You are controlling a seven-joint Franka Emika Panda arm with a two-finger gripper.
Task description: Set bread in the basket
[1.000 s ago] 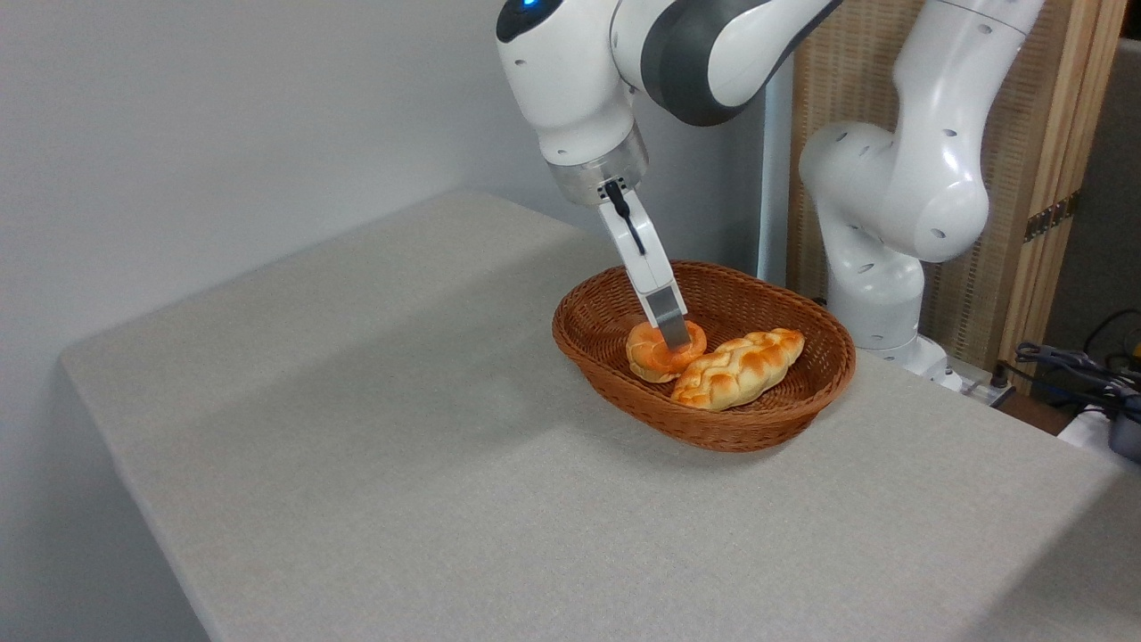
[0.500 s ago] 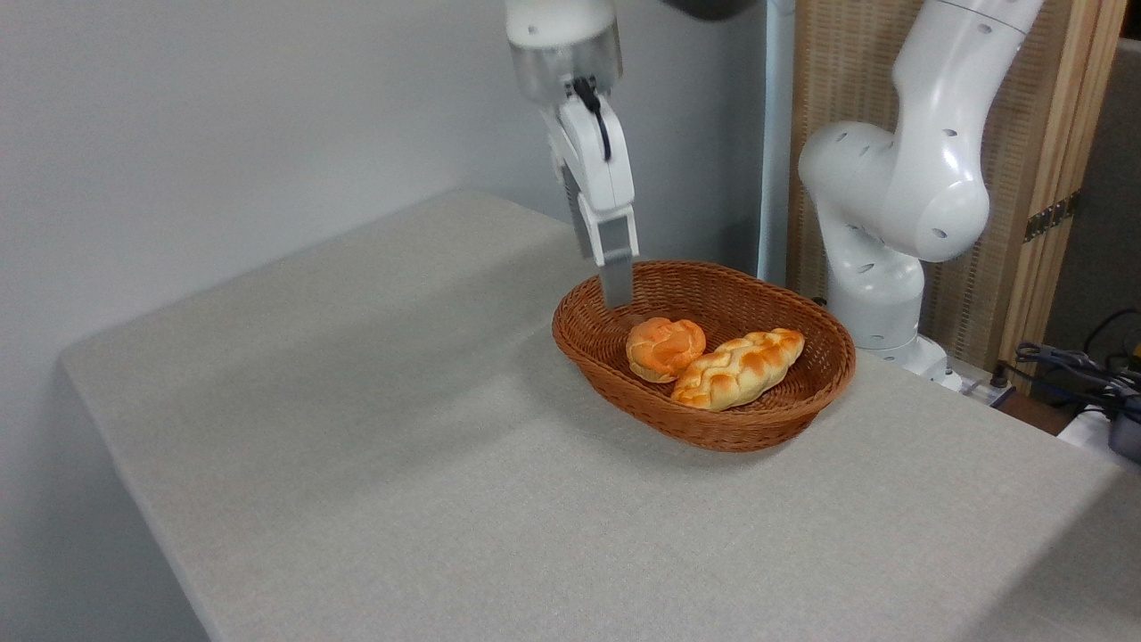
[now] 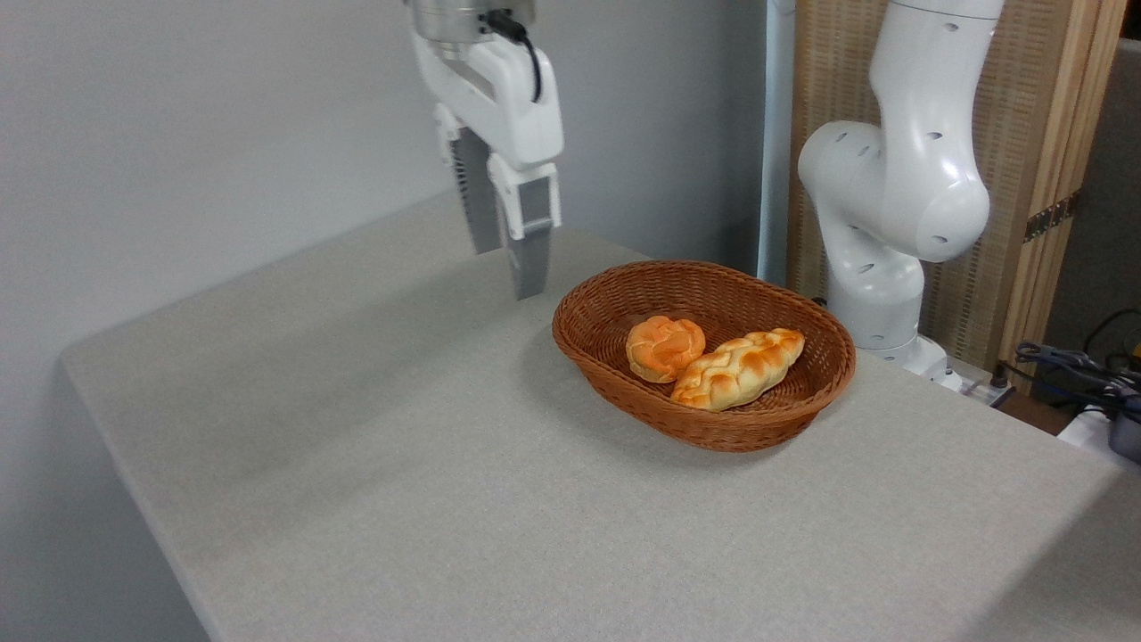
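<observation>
Hovering empty with fingers fully open, the gripper (image 3: 508, 272) hangs above the table (image 3: 357, 446), left of the basket (image 3: 704, 428). The bread (image 3: 665, 348) lies inside, right and below, touching the braided loaf (image 3: 738, 368).

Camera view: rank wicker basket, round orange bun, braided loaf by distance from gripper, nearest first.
From the gripper, down and to the right:
1. Reddish-brown oval wicker basket, near rim closest.
2. Small round orange bun, basket's left half.
3. Pale braided loaf, right of the bun.
</observation>
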